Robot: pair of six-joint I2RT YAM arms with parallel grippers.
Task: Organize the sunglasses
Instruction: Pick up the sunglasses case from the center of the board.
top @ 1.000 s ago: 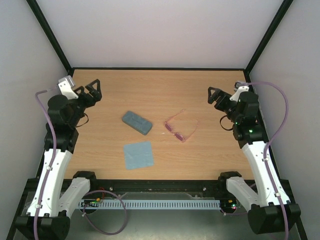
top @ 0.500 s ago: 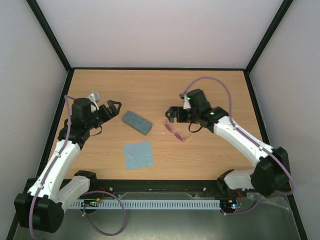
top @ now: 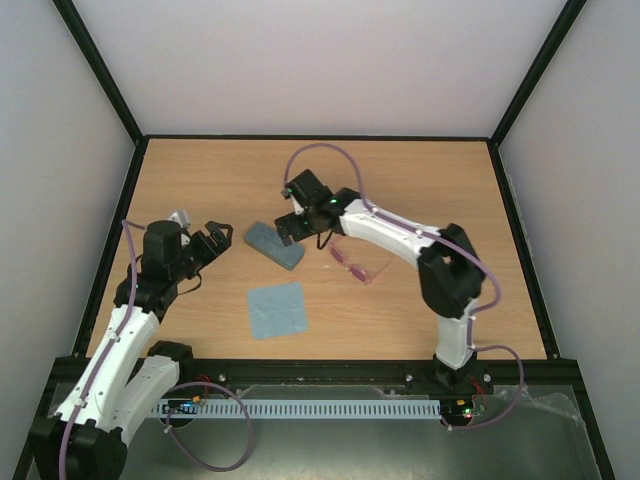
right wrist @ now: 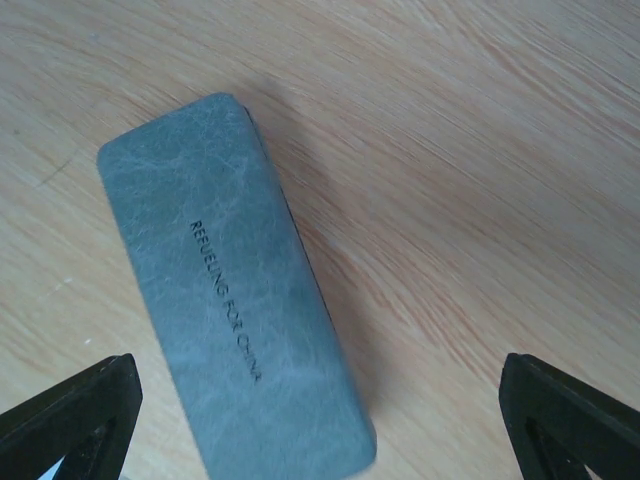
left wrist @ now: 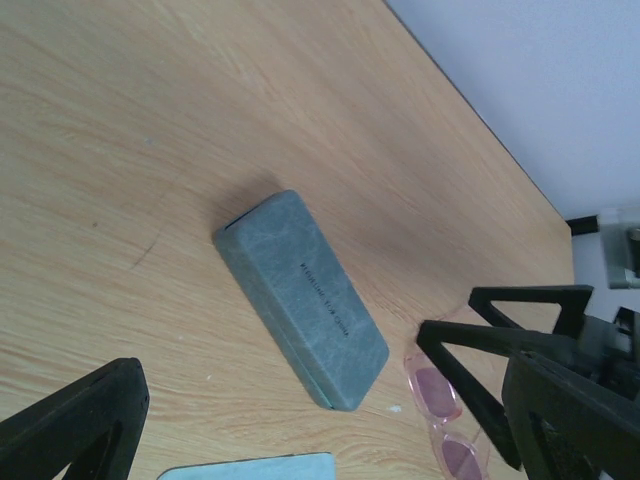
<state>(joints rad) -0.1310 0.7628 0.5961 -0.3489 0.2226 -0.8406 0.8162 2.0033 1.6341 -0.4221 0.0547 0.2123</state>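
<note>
None of the job looks done yet. The sunglasses lie flat on the table, near the middle, and nothing touches them. Their thin side arms look spread out, not folded. Just to their left lies the case, and it is shut. The case and the sunglasses are close, but they do not touch. Nearer the robot, below the case, lies the cloth, flat and on its own.

The right gripper hangs over the case. Its fingers are wide apart, with the case between them in the wrist view, and they hold nothing. How high it is above the lid is hard to tell. The left gripper is a bit to the left of the case and points at it. Its fingers are apart too, and it is empty.

So a lot is left. It seems the case must be opened first, maybe with one gripper holding it down and the other lifting the lid. Then the sunglasses need to be picked up, maybe folded, and laid inside. Then the lid can shut. What the cloth is for, the pictures do not say.
</note>
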